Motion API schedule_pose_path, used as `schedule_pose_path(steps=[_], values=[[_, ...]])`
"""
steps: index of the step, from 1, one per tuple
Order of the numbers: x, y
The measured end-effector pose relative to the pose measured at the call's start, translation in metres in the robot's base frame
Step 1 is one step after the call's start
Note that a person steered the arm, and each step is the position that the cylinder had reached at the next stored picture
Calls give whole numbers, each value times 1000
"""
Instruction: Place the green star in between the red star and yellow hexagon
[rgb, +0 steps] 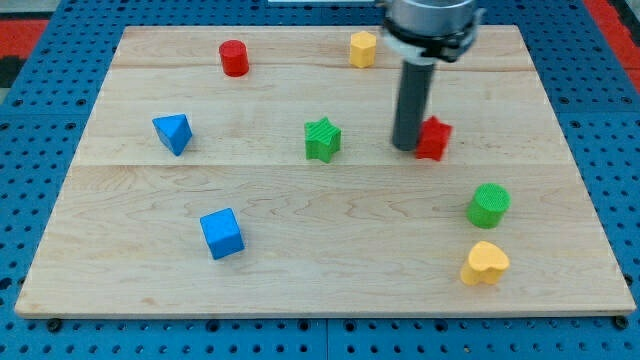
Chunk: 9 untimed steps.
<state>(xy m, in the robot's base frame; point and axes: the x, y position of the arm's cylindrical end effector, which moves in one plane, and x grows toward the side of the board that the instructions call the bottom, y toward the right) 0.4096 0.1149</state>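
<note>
The rod's lower end, my tip (405, 148), is being held just at the left side of the red star (433, 138), touching it or very nearly so; the contact itself cannot be made out. No fingers are being carried by this arm, so nothing is being gripped or released: only a plain rod is being slid along the wooden board (320, 290). The green star (322, 139) is lying near the board's middle, to the left of the tip and apart from it, while the yellow hexagon (363, 48) is sitting at the far edge, between the two stars in left-right terms. The gap that is being aimed for is judged to lie on the slanted line running from the red star up to the yellow hexagon, to the right of and farther away than the green star. For the step to be done well, the tip should be drawn away from the red star without it being nudged, then brought round to the near-left side of the green star, so that the push is being directed rightward and away. Short, centred pushes are being advised, since a star is likely to be spun by an off-centre push.
</note>
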Motion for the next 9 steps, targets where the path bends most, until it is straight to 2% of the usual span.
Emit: schedule_pose_path(steps=[1, 2, 3, 4, 5, 6, 7, 9], values=[[-4, 43], [-1, 16], [39, 3], [56, -35], [45, -104], [24, -144], [-9, -131], [-34, -72]])
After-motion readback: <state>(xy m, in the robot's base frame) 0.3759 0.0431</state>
